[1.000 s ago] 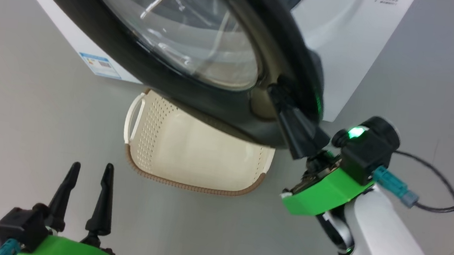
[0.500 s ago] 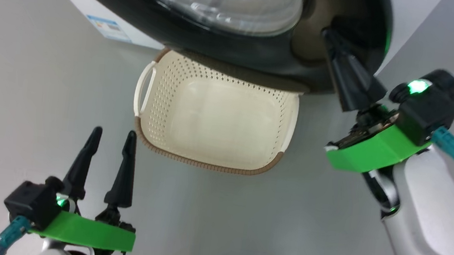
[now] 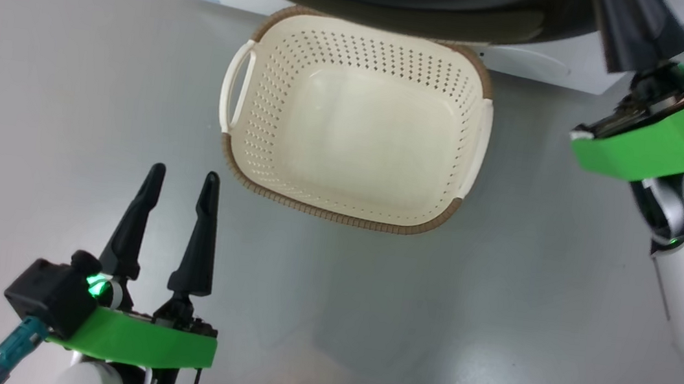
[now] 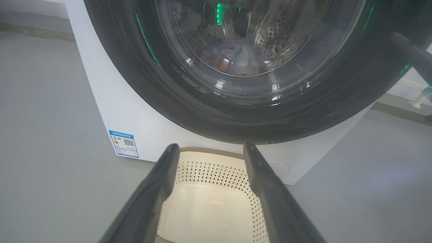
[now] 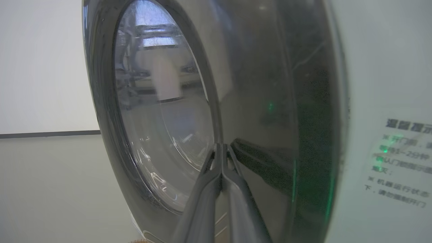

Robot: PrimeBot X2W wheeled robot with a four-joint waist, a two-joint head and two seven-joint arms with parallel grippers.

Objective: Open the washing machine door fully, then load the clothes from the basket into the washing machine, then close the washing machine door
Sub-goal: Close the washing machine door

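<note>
Door contact above the basket

My right claw (image 5: 221, 146) is clenched with nothing between its fingers. Its tips are pressed to the black ring of the washing machine door (image 5: 270, 101), above and to the right of the basket (image 3: 260, 110). My left claw (image 3: 185, 171) hangs released with its fingers spread, just off the basket's near left corner. The washing machine (image 4: 111, 101) stands right behind the basket. The clothes (image 4: 233, 57) lie in its drum (image 4: 270, 37), seen through the door's glass.

Head camera straight down over basket (image 3: 355, 135); right wrist camera close against door (image 4: 236, 125).
</note>
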